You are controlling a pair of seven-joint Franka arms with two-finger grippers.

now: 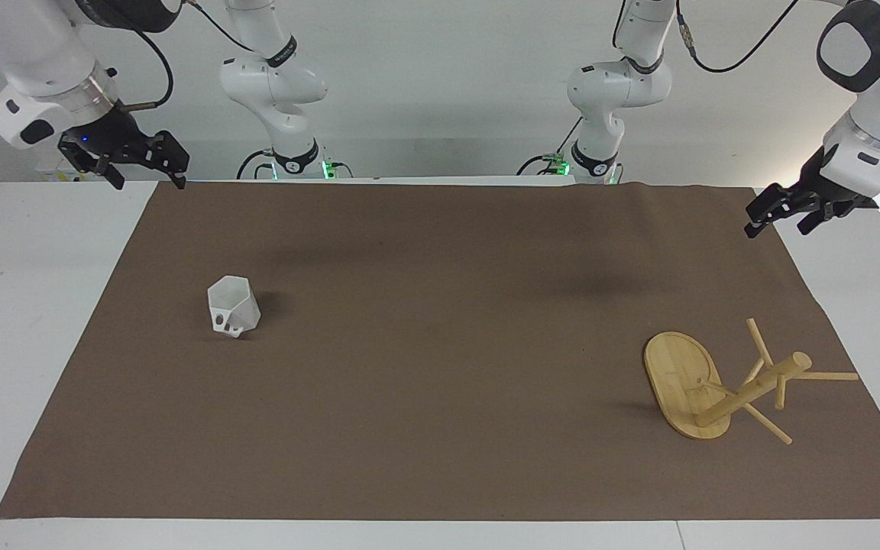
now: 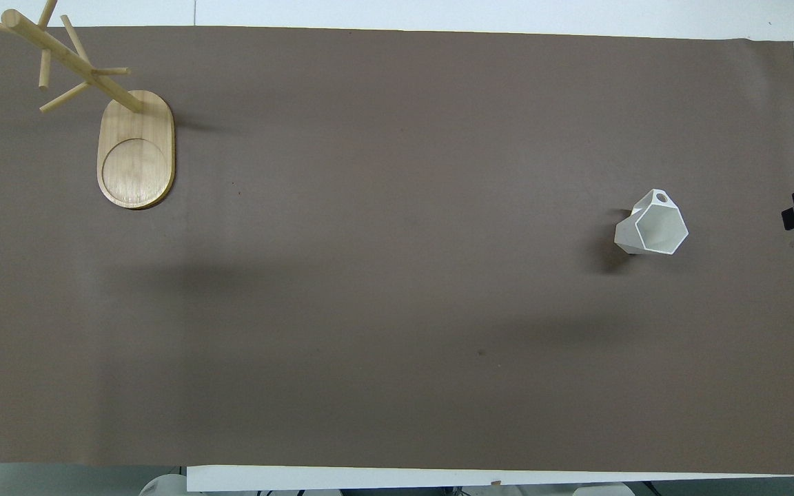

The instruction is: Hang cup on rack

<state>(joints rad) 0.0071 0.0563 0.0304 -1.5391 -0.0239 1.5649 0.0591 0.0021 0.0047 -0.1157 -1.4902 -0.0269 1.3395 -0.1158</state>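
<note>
Standing upright on the brown mat, the white faceted cup sits toward the right arm's end of the worktop, its handle with holes turned away from the robots. The bamboo rack stands well apart from it, toward the left arm's end, on its oval base with the post and pegs bare. The right gripper hangs in the air over its corner of the mat, fingers spread apart and holding nothing. The left gripper hovers over the mat's edge at its own end, fingers likewise apart and empty.
</note>
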